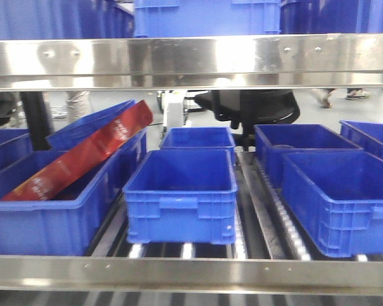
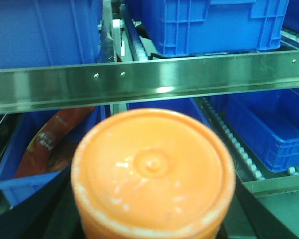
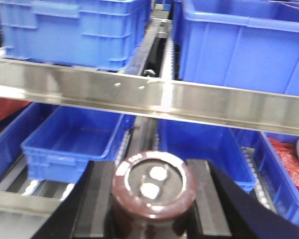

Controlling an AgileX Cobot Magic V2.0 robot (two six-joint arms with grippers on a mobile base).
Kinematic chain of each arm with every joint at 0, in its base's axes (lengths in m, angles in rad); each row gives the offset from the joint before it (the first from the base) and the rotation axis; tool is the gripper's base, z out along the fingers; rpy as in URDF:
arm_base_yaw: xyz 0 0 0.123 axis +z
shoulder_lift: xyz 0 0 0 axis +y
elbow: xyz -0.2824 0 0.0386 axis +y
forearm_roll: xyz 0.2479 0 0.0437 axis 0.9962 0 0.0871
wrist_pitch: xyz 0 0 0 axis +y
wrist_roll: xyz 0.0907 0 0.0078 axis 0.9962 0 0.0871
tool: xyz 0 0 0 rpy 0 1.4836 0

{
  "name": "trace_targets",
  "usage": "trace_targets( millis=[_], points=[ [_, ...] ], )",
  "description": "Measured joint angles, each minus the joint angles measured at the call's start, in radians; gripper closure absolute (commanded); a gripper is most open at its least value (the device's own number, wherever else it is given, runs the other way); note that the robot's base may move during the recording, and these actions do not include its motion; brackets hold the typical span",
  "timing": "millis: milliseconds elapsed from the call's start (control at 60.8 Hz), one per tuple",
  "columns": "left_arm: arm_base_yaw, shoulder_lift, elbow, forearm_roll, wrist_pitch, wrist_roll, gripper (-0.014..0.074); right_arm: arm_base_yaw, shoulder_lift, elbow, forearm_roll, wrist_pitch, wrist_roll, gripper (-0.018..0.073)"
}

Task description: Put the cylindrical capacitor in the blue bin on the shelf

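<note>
The cylindrical capacitor (image 3: 153,191), dark brown with a lighter rim and two pale terminals on its end, stands between the black fingers (image 3: 97,199) of my right gripper (image 3: 153,201), which is shut on it. It points at the steel shelf rail (image 3: 189,102), with an empty blue bin (image 3: 72,144) below it to the left and another (image 3: 204,144) straight behind. My left gripper (image 2: 152,219) is almost hidden by an orange round-topped cylinder (image 2: 152,172) that it holds before the shelf rail (image 2: 139,82). Neither gripper shows in the front view, where a blue bin (image 1: 180,197) sits in the middle.
A red packet (image 1: 76,159) leans in the left bin (image 1: 25,223). More blue bins (image 1: 345,197) line the right lanes and the upper level (image 3: 79,27). Red items (image 3: 289,159) lie in the far right bin in the right wrist view. White roller tracks (image 1: 277,217) run between lanes. A black chair (image 1: 255,105) stands behind.
</note>
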Motion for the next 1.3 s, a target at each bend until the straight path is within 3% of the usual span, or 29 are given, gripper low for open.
trace_targets(
  millis=[1299],
  points=[
    [0.0,0.0,0.0,0.0,0.0,0.0,0.0707,0.0,0.0,0.0,0.0,0.0,0.0,0.0721]
  ],
)
